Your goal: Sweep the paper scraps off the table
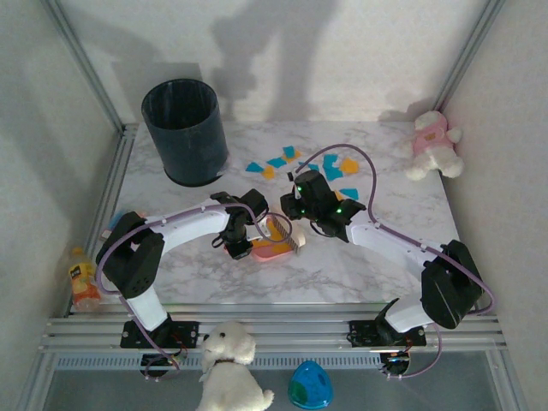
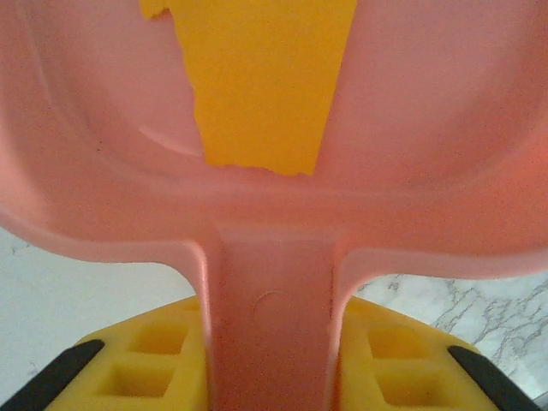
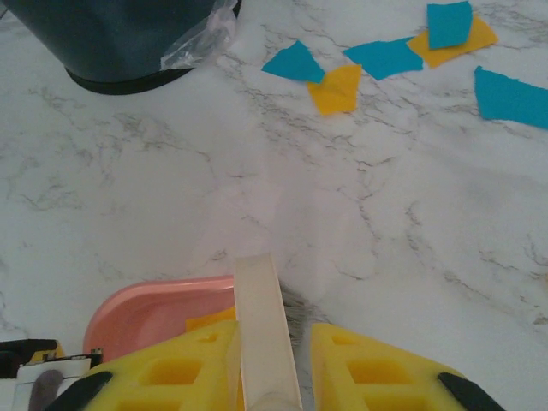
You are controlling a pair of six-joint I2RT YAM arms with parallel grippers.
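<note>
Orange and blue paper scraps [image 1: 295, 163] lie scattered on the marble table [image 1: 368, 274] at the back centre, and more scraps [image 3: 336, 88] lie ahead in the right wrist view. My left gripper [image 1: 239, 243] [image 2: 270, 364] is shut on the handle of a pink dustpan [image 1: 272, 244] [image 2: 428, 171]. An orange scrap [image 2: 261, 77] rests inside the pan. My right gripper [image 1: 297, 221] [image 3: 272, 368] is shut on the cream handle of a small brush [image 3: 261, 317], whose bristles touch the table at the dustpan [image 3: 154, 312] rim.
A dark bin [image 1: 186, 130] [image 3: 111, 38] with a plastic liner stands at the back left. A pink and white plush toy [image 1: 432, 144] sits at the back right. Off the table's left edge lies a bottle [image 1: 83, 278], with a white plush dog [image 1: 229, 364] in front.
</note>
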